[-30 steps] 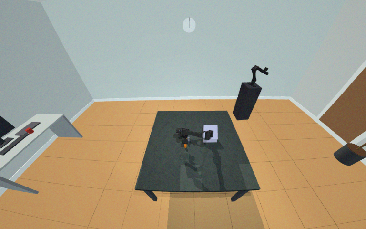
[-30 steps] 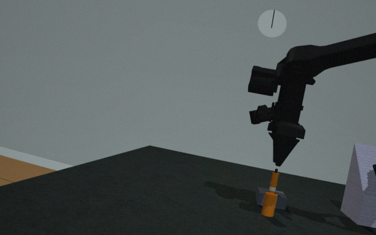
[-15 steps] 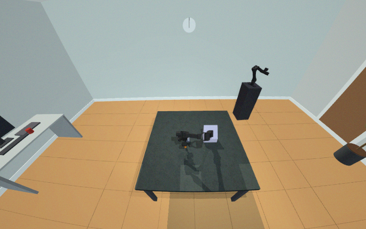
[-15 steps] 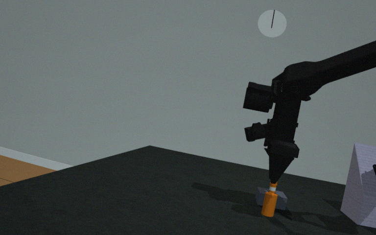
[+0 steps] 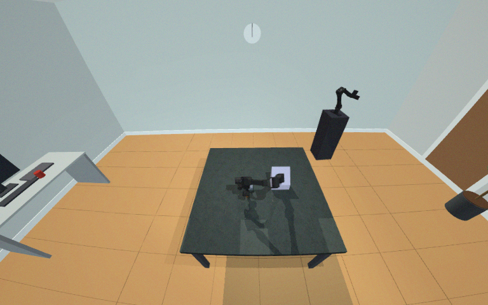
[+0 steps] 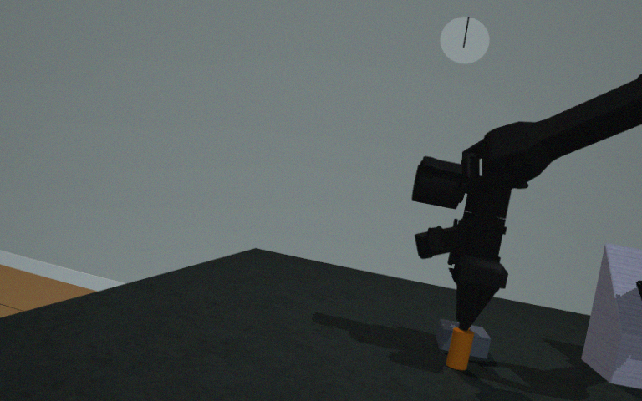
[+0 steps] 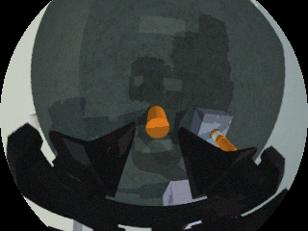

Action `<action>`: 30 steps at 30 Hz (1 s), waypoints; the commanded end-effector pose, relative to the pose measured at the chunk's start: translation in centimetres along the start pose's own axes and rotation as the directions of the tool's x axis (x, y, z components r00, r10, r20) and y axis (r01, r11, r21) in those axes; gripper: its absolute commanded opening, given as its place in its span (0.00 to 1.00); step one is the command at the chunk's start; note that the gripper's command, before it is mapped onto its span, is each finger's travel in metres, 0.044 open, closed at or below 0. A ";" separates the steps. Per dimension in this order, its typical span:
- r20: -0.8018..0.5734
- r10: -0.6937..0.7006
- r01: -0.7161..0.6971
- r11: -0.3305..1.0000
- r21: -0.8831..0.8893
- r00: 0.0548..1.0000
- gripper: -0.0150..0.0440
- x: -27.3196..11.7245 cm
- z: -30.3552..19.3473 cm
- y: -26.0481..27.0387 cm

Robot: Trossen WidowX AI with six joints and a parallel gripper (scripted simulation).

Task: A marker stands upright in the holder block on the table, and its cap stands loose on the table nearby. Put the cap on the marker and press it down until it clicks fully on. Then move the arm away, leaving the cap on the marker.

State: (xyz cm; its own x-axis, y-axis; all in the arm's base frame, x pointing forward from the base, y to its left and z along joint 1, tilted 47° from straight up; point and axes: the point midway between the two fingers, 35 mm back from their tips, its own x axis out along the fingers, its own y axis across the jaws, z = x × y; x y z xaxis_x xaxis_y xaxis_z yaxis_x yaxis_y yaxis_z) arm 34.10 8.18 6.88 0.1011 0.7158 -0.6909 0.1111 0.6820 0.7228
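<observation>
Our gripper, part-open and holding nothing, hangs directly above the cap, which stands upright near the table's middle, well off every edge, just beside the holder block.

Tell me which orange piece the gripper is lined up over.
The loose cap, centred under the open gripper; the marker stands off to one side in its holder block.
</observation>
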 end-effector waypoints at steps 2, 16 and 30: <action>-0.010 0.004 -0.004 1.000 0.008 1.000 0.67 1.1 -0.3 -0.1; -0.010 0.006 -0.006 1.000 0.008 1.000 0.67 3.3 -0.4 0.0; -0.010 0.007 -0.007 1.000 0.008 1.000 0.48 4.4 -0.5 0.0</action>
State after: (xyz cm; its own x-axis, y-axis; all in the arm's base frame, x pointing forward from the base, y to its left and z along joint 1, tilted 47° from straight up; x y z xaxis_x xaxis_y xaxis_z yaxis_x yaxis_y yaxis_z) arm 34.20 11.28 4.08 0.0959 0.7227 -0.6845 0.1122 0.6755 0.7288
